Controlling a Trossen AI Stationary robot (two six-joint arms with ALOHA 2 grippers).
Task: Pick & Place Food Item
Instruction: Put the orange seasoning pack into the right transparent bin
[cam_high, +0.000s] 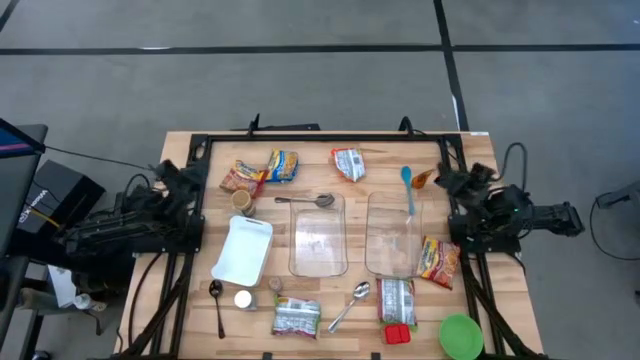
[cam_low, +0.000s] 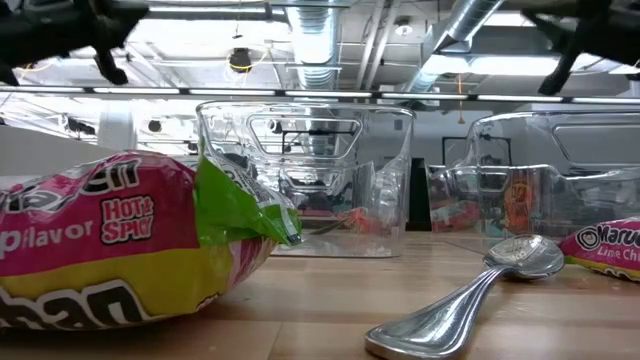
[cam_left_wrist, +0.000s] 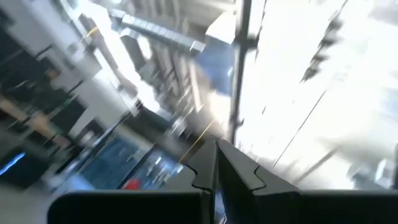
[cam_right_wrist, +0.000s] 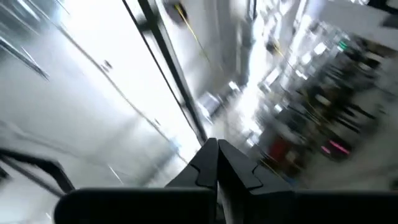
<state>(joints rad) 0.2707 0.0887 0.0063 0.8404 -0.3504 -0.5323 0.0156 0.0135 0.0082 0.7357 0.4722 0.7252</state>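
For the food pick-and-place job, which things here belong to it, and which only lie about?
Job:
noodle packets
clear bins
left gripper, shut
right gripper, shut

Lying about:
spoons
white tray
green lid
blue spoon

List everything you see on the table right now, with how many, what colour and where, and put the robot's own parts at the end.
clear containers: 2, transparent, side by side at table centre
white tray: 1, white, left of the containers
noodle packets: 6, mostly red, yellow and silver; three along the far edge, two near the front edge, one right of the containers
metal spoons: 2, silver, one at the left container's far rim, one near the front
blue spoon: 1, light blue, over the right container's far rim
dark spoon: 1, front left
green bowl: 1, front right corner
left hand: 1, dark, shut, moving at the left edge
right hand: 1, dark, shut, moving at the right edge
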